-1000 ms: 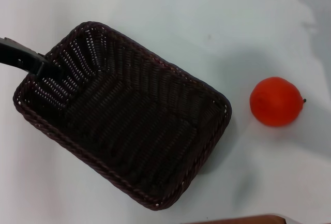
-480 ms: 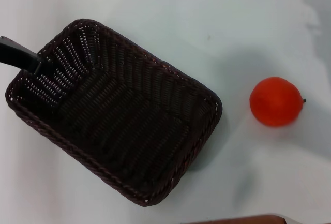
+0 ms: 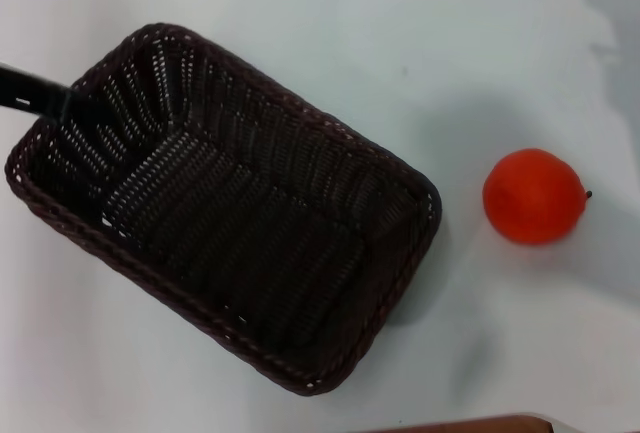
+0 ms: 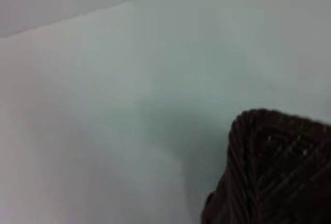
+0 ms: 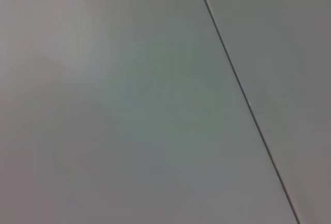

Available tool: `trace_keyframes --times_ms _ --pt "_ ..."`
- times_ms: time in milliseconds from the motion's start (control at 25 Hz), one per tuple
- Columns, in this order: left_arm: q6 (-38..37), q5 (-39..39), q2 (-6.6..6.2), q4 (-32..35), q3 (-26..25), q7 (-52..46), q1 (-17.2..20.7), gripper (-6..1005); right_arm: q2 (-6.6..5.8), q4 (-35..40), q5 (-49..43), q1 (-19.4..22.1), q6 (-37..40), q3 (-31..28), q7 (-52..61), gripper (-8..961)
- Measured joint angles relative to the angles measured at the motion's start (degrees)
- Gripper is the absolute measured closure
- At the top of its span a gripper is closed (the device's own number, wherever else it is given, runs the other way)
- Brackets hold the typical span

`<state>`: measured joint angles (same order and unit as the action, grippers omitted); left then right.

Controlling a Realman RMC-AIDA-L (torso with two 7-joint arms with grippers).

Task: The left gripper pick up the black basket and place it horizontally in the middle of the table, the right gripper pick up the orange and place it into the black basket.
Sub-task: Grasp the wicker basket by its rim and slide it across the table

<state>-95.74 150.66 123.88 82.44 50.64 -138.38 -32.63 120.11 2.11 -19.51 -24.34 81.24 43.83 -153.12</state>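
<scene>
Left gripper at black basket rim, jaw state unclear; weak grip w/ skewed basket risks slip, bumping nearby orange.

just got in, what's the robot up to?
The left tool is at the far-left corner of the black basket, which sits diagonally on the table, not horizontal. The orange lies on the table to the basket's right, apart from it and untouched. The right tool is out of view.
</scene>
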Motion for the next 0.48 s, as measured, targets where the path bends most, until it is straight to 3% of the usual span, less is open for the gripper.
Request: trace_keyframes --times_ms 480 --pt "-3.8 -10.1 -0.51 -1.5 -19.7 -5.2 0.4 822 -0.14 0.2 0.0 -0.8 -2.1 -1.0 0.8 305"
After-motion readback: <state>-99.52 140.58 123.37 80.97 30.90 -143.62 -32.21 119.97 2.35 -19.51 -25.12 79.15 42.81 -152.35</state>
